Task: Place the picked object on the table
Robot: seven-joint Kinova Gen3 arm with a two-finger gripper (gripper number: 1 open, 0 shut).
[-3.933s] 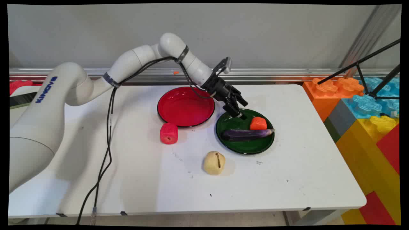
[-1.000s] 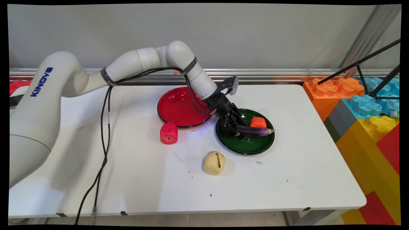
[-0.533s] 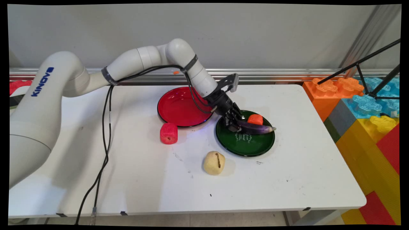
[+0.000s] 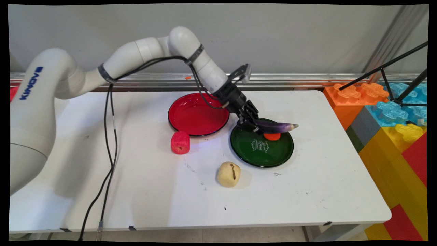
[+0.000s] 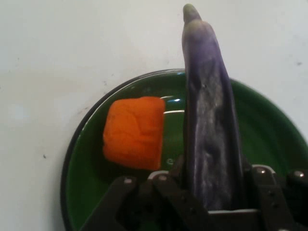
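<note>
My gripper [image 4: 254,125] is shut on the thick end of a purple eggplant [image 4: 277,127], which hangs level above the green plate [image 4: 249,153]. In the hand view the eggplant [image 5: 210,130] runs straight up from between the gripper [image 5: 211,202], over the green plate [image 5: 269,134]. An orange block [image 4: 272,136] lies on the plate under the eggplant, partly hidden by it. In the hand view the orange block [image 5: 134,132] sits to the left of the eggplant.
A red plate [image 4: 198,114] lies left of the green one. A red apple-like piece [image 4: 180,142] and a beige potato [image 4: 228,174] rest on the table [image 4: 153,198] in front. Big coloured blocks [image 4: 392,130] stand at the right edge.
The gripper came down onto the eggplant on the green plate, shut on it, and has lifted it up and slightly back, uncovering the plate's middle.
</note>
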